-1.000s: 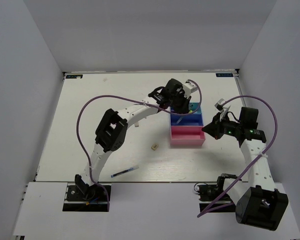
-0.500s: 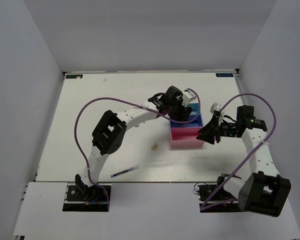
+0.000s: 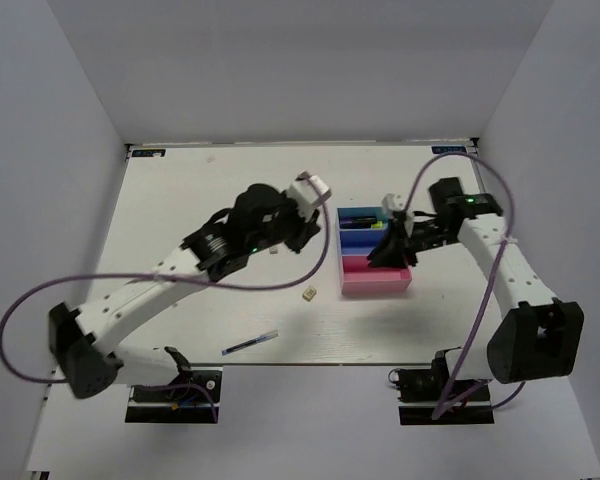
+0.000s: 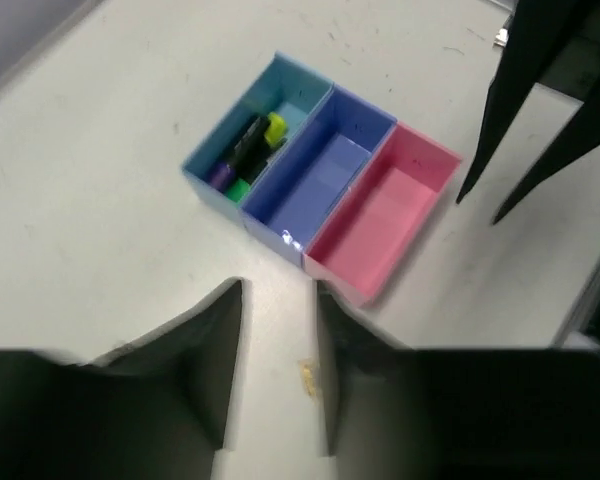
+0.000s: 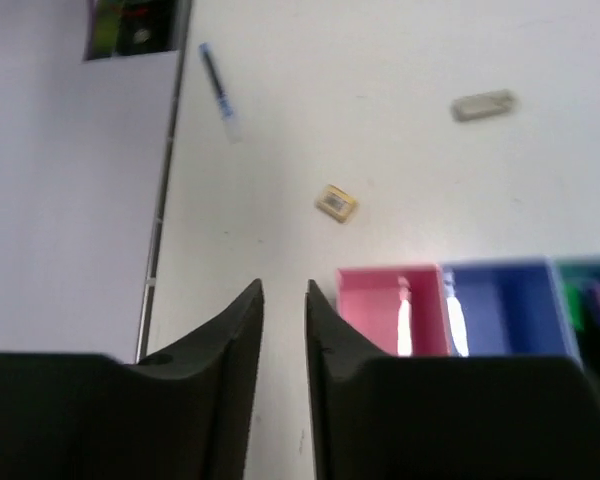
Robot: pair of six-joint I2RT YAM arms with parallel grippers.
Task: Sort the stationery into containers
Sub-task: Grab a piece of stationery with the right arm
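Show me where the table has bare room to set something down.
Widest bare patch: the table's far-left corner, between wall and left arm. A strip runs behind the trays. Pink tray looks empty. Crowded: by the trays, with left gripper, right gripper, tan eraser and grey eraser.

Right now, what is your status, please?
Left gripper, right gripper: slightly open, empty. Markers in cyan tray; pen, tan eraser, grey eraser loose on table. Nothing blocks them.

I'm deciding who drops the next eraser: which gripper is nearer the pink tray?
Right. The right gripper hangs right at the pink tray. The left gripper sits farther back, across a stretch of bare table from it.
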